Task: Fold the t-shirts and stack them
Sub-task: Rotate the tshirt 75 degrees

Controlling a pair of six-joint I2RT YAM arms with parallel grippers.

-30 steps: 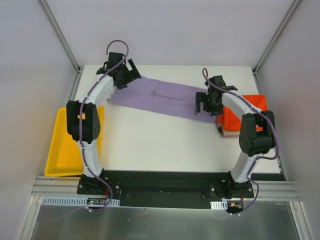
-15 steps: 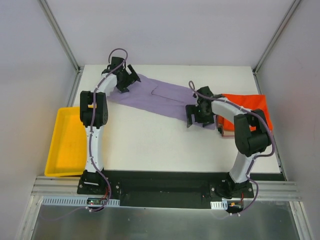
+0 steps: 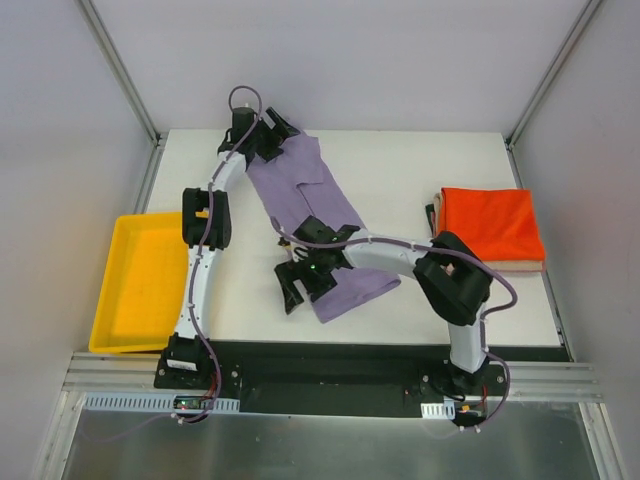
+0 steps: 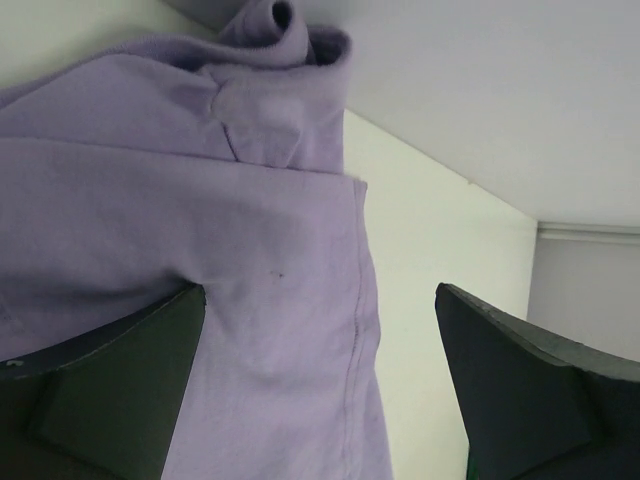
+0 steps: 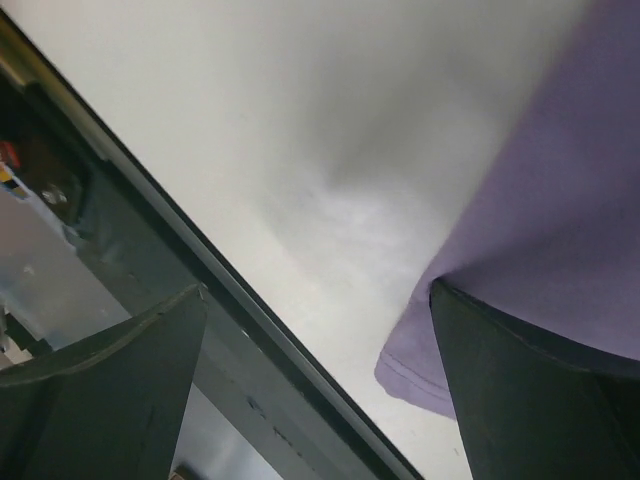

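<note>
On the left, the yellow tray (image 3: 135, 285) sits on the table (image 3: 400, 170). The left gripper (image 3: 268, 135) is at the far left corner, over the far end of the purple t-shirt (image 3: 305, 205). Its fingers (image 4: 110, 385) are wide apart, with cloth under them and nothing pinched. The shirt lies in a long slanted strip from the far left down to the near middle, and it looks bunched at the far end. The right gripper (image 3: 298, 285) is at the near end of the shirt. Its fingers (image 5: 530, 390) are wide apart too, and the hem runs up to one of them. I think the job now is to lay the shirt flat before folding. To do it well, each gripper should grab one corner and pull gently away from the other until the bumps go. It should also keep the hem on the table. On the right, the folded orange t-shirt (image 3: 490, 222) lies on a pale folded cloth (image 3: 500, 266), and the purple shirt should go on top.
</note>
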